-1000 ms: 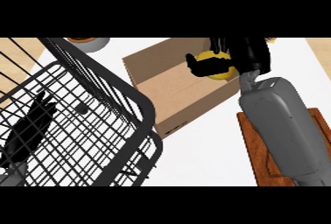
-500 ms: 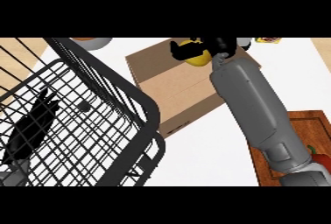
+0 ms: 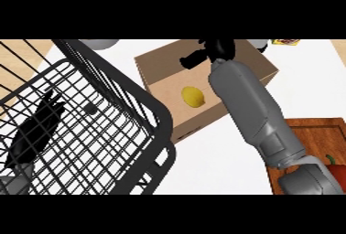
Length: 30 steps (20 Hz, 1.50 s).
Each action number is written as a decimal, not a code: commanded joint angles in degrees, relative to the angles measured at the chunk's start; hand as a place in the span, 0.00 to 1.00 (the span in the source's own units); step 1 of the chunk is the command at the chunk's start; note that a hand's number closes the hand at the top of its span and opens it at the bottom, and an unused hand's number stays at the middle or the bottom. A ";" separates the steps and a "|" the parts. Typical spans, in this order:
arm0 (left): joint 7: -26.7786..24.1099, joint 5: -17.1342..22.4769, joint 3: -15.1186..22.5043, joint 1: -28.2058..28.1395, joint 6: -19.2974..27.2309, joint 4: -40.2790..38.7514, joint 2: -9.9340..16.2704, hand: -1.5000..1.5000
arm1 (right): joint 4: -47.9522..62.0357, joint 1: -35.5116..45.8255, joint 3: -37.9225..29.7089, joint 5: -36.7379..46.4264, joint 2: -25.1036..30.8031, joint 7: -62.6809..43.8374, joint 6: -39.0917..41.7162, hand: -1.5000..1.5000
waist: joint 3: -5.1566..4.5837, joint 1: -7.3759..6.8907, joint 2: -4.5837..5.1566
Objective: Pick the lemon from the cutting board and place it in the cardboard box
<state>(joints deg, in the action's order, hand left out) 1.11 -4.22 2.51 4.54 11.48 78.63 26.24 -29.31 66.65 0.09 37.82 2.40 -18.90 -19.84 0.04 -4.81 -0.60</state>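
White counter top (image 3: 223,160) with pale wooden edges

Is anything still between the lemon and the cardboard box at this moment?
Nothing visible: the lemon already lies inside the cardboard box. The right hand is above the box's far side, apart from the lemon, holding nothing.

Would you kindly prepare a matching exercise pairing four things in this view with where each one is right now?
Things:
1. lemon
2. right hand
3. left hand
4. cutting board

Places:
A. seen behind the bars of the black wire basket
B. at the view's lower right, under the right forearm
C. lying inside the cardboard box
D. above the box's far side, holding nothing

Pairs: 1-C, 2-D, 3-A, 4-B
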 commanded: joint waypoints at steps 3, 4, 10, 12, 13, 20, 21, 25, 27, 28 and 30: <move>3.33 -0.20 -1.83 3.61 -0.33 -0.65 1.93 0.50 | 8.02 2.78 -5.14 -3.03 0.01 6.78 -3.85 0.00 | 0.03 0.21 2.57; 0.48 -0.43 -1.25 2.94 0.22 -3.45 -0.06 0.50 | 8.96 4.76 -5.13 -3.08 -1.71 6.86 -3.91 0.00 | -0.05 0.49 2.54; 3.48 -0.88 -1.27 3.65 0.78 -1.11 0.53 0.50 | 8.99 4.09 -8.91 -5.34 -0.93 17.36 -12.00 0.00 | 0.02 1.03 2.24; 2.70 -0.64 -2.33 2.38 1.08 -2.51 1.09 0.50 | 6.76 4.27 -11.53 -8.04 -0.09 19.87 -12.94 0.00 | 0.01 1.95 1.83; 4.71 -0.03 -2.30 4.65 0.45 -1.23 1.34 0.50 | 6.32 3.04 -12.43 -9.10 -2.30 21.48 -16.07 0.00 | 0.05 2.00 1.88; 2.30 1.34 -3.84 -2.66 -0.31 1.56 2.99 0.50 | 3.32 1.11 -18.75 -16.85 5.04 29.16 -6.97 0.00 | 0.02 3.32 0.83; 2.12 -0.33 -2.41 0.60 1.26 -2.26 0.87 0.50 | 2.36 -0.39 -19.66 -18.27 6.60 29.96 -4.23 0.00 | 0.01 4.48 0.83; 5.94 0.30 -3.65 1.41 0.88 -0.11 2.84 0.50 | 1.04 -5.48 -20.84 -19.68 8.76 32.20 -3.75 0.00 | 0.03 5.00 0.58; 2.96 -0.12 -2.87 -1.51 1.75 0.40 1.76 0.50 | -0.16 -5.17 -21.24 -20.32 12.50 29.40 -0.78 0.00 | -0.01 4.94 0.47; 3.62 -0.70 -3.17 1.06 3.06 -2.55 1.26 0.50 | -1.06 -7.76 -20.92 -20.22 12.94 30.44 0.00 0.00 | -0.03 6.07 0.40; 2.50 0.28 -2.80 -0.37 3.04 -2.35 -0.04 0.50 | -2.30 -8.32 -22.11 -21.50 18.00 29.97 4.07 0.00 | -0.04 6.22 0.34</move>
<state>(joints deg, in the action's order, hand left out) 1.49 -3.79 1.43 0.59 13.26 78.94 26.83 -29.48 60.69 -20.89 17.84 14.53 11.47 -20.85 0.20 -1.07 -2.67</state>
